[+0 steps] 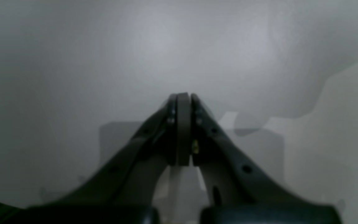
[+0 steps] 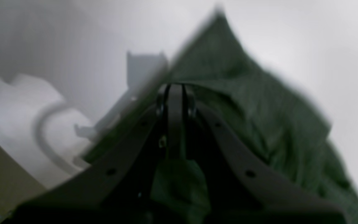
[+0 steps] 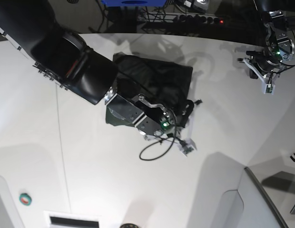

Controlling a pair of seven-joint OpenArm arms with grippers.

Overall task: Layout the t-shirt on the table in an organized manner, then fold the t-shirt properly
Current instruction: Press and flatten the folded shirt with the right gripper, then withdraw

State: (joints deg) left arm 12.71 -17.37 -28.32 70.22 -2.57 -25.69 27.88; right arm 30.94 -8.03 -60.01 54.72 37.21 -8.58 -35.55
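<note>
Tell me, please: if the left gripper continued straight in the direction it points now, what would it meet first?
Probably only the bare white table. The left gripper is shut and empty, and nothing else shows ahead of it, though depth is unclear.

1. The base view looks straight down from high above the tabletop (image 3: 90,180), taking in both arms and the dark green t-shirt (image 3: 157,76) at the centre.
2. The left wrist view sits just behind the left pincer (image 1: 183,96), looking along it, close over bare tabletop far from the t-shirt.
3. The right wrist view sits just behind the right pincer (image 2: 176,88), very close to the t-shirt, blurred.
4. The base and right wrist views share the t-shirt; the base view's right pincer is hidden over the t-shirt.
</note>
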